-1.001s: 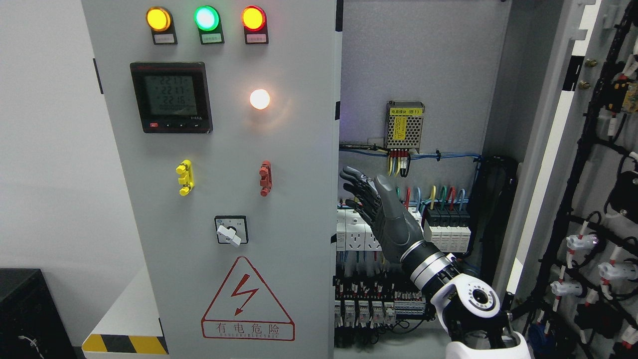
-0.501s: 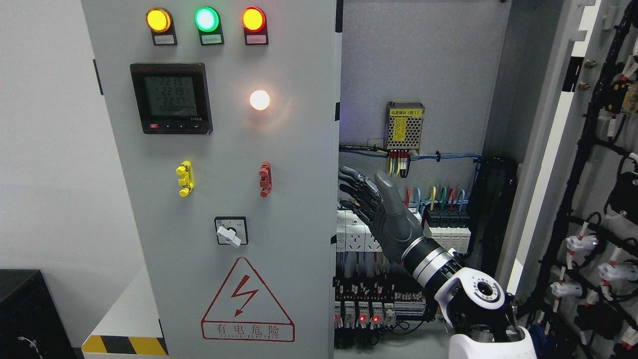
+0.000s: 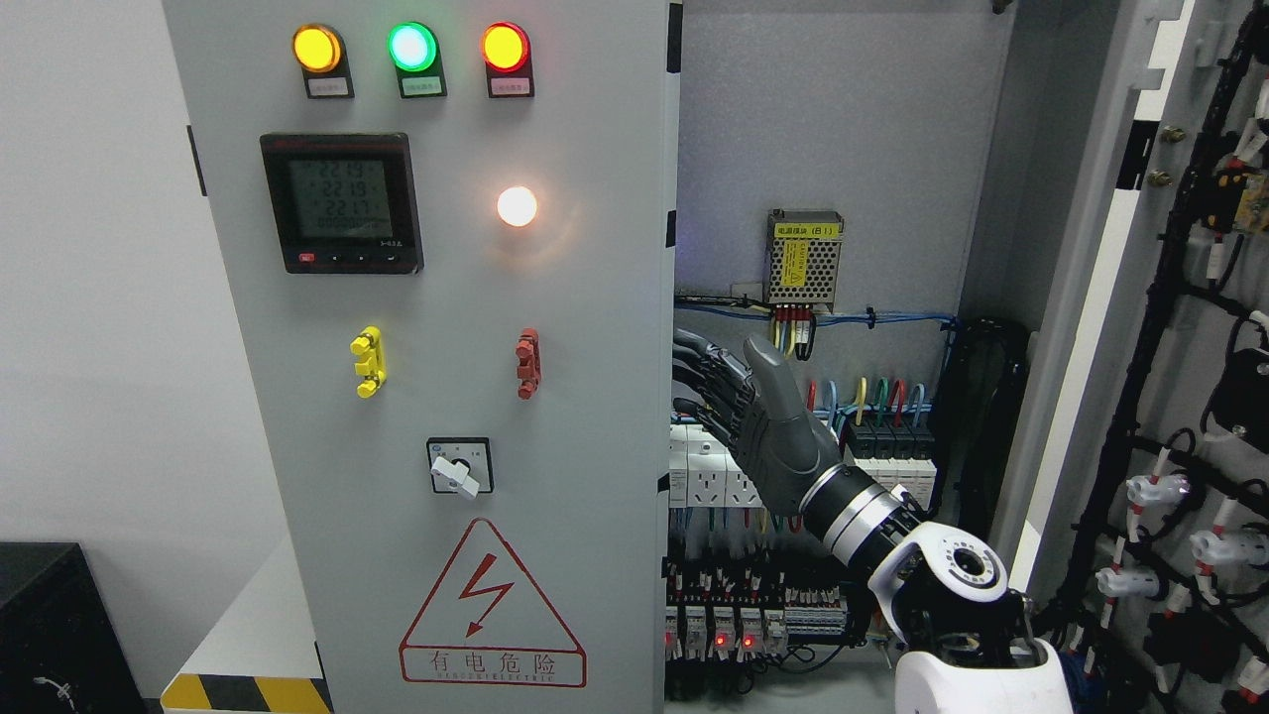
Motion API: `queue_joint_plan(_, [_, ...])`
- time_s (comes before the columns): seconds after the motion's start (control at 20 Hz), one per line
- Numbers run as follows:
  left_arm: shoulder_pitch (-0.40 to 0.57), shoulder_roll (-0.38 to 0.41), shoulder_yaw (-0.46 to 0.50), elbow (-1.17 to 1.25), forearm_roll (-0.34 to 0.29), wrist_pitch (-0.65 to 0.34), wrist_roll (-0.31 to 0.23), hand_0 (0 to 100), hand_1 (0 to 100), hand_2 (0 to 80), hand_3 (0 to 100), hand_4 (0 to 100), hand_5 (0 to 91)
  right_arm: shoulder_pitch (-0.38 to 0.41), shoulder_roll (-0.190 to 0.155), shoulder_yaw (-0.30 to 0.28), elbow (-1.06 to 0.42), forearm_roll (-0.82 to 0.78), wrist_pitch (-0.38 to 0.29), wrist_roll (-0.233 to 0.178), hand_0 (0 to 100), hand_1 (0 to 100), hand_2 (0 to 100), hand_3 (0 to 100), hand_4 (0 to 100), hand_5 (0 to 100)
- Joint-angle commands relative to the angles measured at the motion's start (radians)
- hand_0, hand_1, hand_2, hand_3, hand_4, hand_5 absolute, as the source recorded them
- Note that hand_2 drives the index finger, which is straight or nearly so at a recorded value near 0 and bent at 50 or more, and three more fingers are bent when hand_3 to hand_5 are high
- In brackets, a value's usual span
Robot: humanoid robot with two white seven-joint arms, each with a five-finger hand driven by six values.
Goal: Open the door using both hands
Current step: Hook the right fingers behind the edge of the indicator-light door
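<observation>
Grey steel cabinet door w/ meter and lamps (image 3: 436,397) at left, closed. Dark grey robot right hand (image 3: 758,421) inside open compartment at door's right edge; fingers (image 3: 709,372) extended, reaching toward door edge, gripping nothing. Contact w/ door can't be confirmed.

This is an industrial electrical setting, a test or training room for switchgear. A tall grey control cabinet (image 3: 446,397) fills the view, its closed left door carrying yellow, green and red indicator lamps (image 3: 411,47), a digital power meter (image 3: 341,202), a rotary selector switch (image 3: 459,466) and a red lightning warning triangle (image 3: 492,613). The open right half shows a power supply unit (image 3: 805,245), rows of circuit breakers (image 3: 892,451), terminal blocks and coloured wiring (image 3: 863,387). Black-and-yellow hazard striping (image 3: 248,692) marks a low base beside the cabinet.
</observation>
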Motion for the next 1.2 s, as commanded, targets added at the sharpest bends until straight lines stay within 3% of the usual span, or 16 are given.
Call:
queue_joint_plan(0.0, [0.000, 0.000, 0.000, 0.000, -0.021, -0.001, 0.001, 0, 0, 0.0, 0, 0, 0.0, -0.009, 0.002, -0.017, 0.029, -0.001, 0.019, 0.005, 0, 0, 0, 0, 0, 0])
queue_joint_plan(0.15, [0.000, 0.000, -0.001, 0.000, -0.021, -0.001, 0.001, 0, 0, 0.0, 0, 0, 0.0, -0.009, 0.002, -0.017, 0.026, -0.001, 0.019, 0.049, 0, 0, 0, 0, 0, 0])
queue_joint_plan(0.45, [0.000, 0.000, -0.001, -0.002, -0.021, -0.001, 0.001, 0, 0, 0.0, 0, 0, 0.0, -0.009, 0.002, -0.015, 0.013, -0.048, 0.021, 0.059, 0, 0, 0, 0, 0, 0])
queue_joint_plan(0.65, [0.000, 0.000, 0.000, 0.000, -0.021, -0.001, 0.001, 0, 0, 0.0, 0, 0, 0.0, -0.009, 0.004, -0.017, 0.006, -0.045, 0.021, 0.111, 0, 0, 0, 0, 0, 0])
queue_joint_plan(0.95, [0.000, 0.000, 0.000, 0.000, -0.021, -0.001, 0.001, 0, 0, 0.0, 0, 0, 0.0, -0.010, 0.002, -0.017, 0.007, -0.047, 0.022, 0.117, 0, 0, 0, 0, 0, 0])
queue_joint_plan(1.15, [0.000, 0.000, 0.000, 0.000, -0.021, -0.001, 0.001, 0, 0, 0.0, 0, 0, 0.0, -0.024, 0.002, -0.018, 0.013, -0.047, 0.059, 0.117, 0, 0, 0, 0, 0, 0])
